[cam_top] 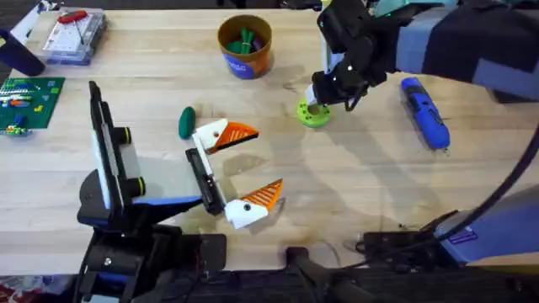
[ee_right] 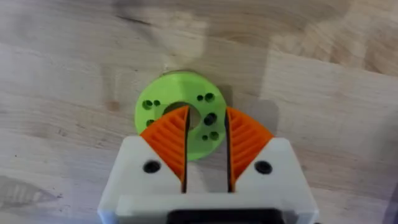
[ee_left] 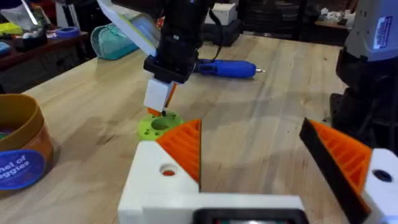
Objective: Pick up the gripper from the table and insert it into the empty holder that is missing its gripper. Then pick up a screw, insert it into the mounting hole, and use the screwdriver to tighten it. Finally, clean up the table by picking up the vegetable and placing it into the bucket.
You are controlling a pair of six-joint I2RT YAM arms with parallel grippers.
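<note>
My right gripper [cam_top: 318,99] [ee_right: 207,114] hangs just over a bright green ring-shaped disc [cam_top: 313,115] [ee_right: 161,106], its white fingers with orange pads open by a narrow gap. A small dark spot on the disc lies between the tips; I cannot tell if it is the screw. The blue screwdriver [cam_top: 424,112] [ee_left: 224,68] lies to the disc's right. My left gripper [cam_top: 242,167] [ee_left: 252,127] hangs wide open above the table with nothing in it. The dark green vegetable [cam_top: 186,122] lies beside its far finger. The orange-brown bucket [cam_top: 244,59] [ee_left: 18,155] stands behind. The gripper finger is already in its holder on my left gripper, its screw hole still empty.
A clear parts box [cam_top: 74,35] with a red-handled tool sits at the back left. Below it, at the left edge, lies a green board [cam_top: 25,101]. Bare wood lies between the left gripper and the screwdriver. Black cables [cam_top: 396,244] run along the front right.
</note>
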